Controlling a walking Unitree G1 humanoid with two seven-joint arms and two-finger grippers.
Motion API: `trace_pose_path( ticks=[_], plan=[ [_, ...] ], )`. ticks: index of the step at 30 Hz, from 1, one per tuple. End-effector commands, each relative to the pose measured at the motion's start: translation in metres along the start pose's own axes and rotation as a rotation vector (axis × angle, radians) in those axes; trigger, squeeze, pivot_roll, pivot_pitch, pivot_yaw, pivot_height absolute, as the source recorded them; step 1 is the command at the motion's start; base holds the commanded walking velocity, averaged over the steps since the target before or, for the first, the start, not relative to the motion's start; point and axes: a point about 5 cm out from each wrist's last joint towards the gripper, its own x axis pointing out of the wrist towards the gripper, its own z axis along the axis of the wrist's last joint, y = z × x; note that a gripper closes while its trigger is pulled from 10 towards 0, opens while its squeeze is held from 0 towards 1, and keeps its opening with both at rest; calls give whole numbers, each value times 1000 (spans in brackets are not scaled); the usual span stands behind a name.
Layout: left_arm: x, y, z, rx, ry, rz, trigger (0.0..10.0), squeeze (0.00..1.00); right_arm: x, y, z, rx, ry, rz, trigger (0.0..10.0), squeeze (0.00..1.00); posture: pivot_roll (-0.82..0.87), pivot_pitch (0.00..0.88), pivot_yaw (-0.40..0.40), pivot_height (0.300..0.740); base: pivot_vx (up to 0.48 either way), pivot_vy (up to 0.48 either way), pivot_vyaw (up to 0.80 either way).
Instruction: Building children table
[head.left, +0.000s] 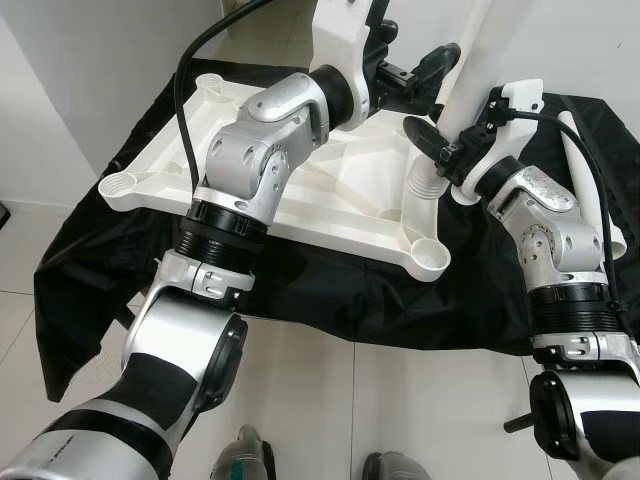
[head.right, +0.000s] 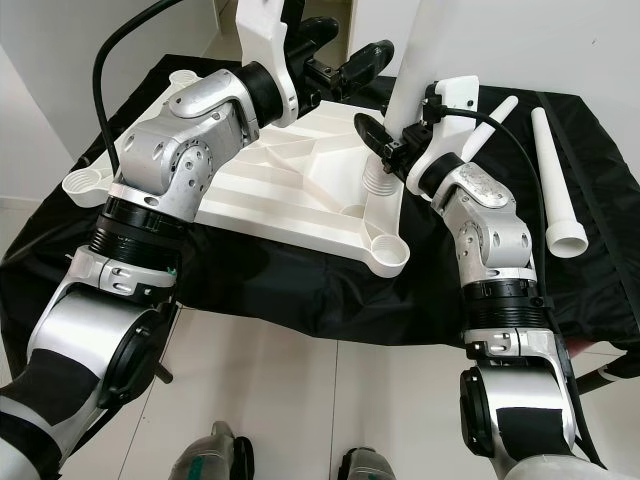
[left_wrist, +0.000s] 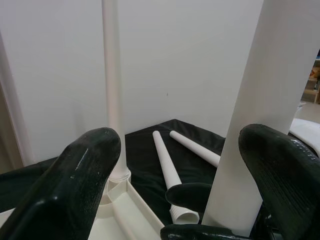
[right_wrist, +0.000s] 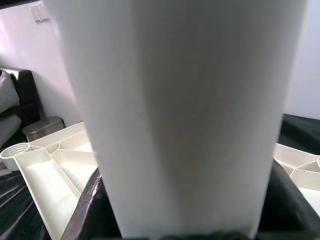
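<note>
The white tabletop (head.left: 330, 190) lies upside down on a black cloth (head.left: 330, 300). My right gripper (head.right: 400, 135) is shut on an upright white leg (head.right: 425, 60). The leg's ribbed lower end (head.left: 425, 185) is at the tabletop's right edge, behind the near right corner socket (head.left: 432, 256). My left gripper (head.left: 415, 60) is open beside that leg, higher up, with the leg (left_wrist: 260, 100) by one finger. A second leg (left_wrist: 112, 85) stands upright in a far corner socket. Two loose legs (head.right: 555, 180) (head.right: 492, 122) lie on the cloth to the right.
The cloth covers a low surface, with pale tiled floor (head.left: 400, 400) in front of it and white walls behind and to the left. My feet (head.right: 215, 455) stand on the tiles. A metal bin (right_wrist: 42, 128) and a dark sofa (right_wrist: 15, 95) are in the right wrist view.
</note>
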Motion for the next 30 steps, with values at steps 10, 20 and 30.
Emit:
trace_pose_path(
  ticks=[10, 20, 30],
  plan=[
    [-10, -1, -20, 83, 100, 119, 10000, 0, -13, -17, -3, -5, -24, -151, 10000, 0, -23, 0, 0, 740, 0, 0, 0],
    [-11, -1, -20, 82, 102, 121, 10000, 0, -13, -17, -3, -6, -24, -151, 10000, 0, -24, 0, 0, 740, 0, 0, 0],
    [-22, 11, -40, 96, 157, 226, 10000, 0, -23, -15, -16, 3, -34, -247, 10000, 0, -24, 0, 0, 740, 0, 0, 0]
  ],
)
